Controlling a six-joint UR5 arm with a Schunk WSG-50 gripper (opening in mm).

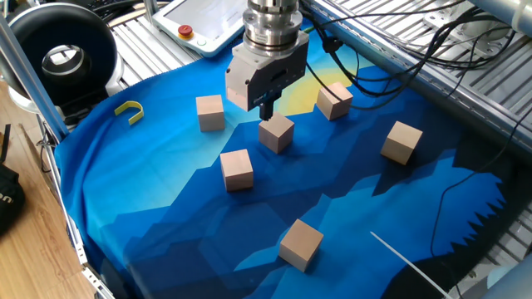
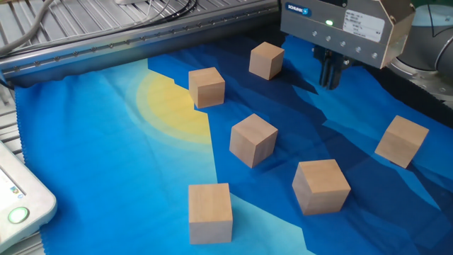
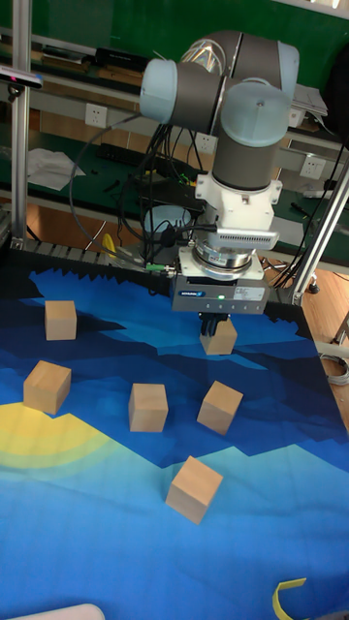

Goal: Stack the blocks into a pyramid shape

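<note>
Six tan wooden blocks lie apart on the blue cloth, none stacked. In one fixed view they sit at the back left, the middle, the back right, the right, left of centre and the front. My gripper hangs in the air by the middle block, touching nothing. Its fingers are shut and empty. In the tall fixed view the gripper partly hides a far block.
A small yellow hook-shaped piece lies at the cloth's left edge. A white pendant with a red button and a black round device sit beyond the cloth. Metal rails and cables border the far side.
</note>
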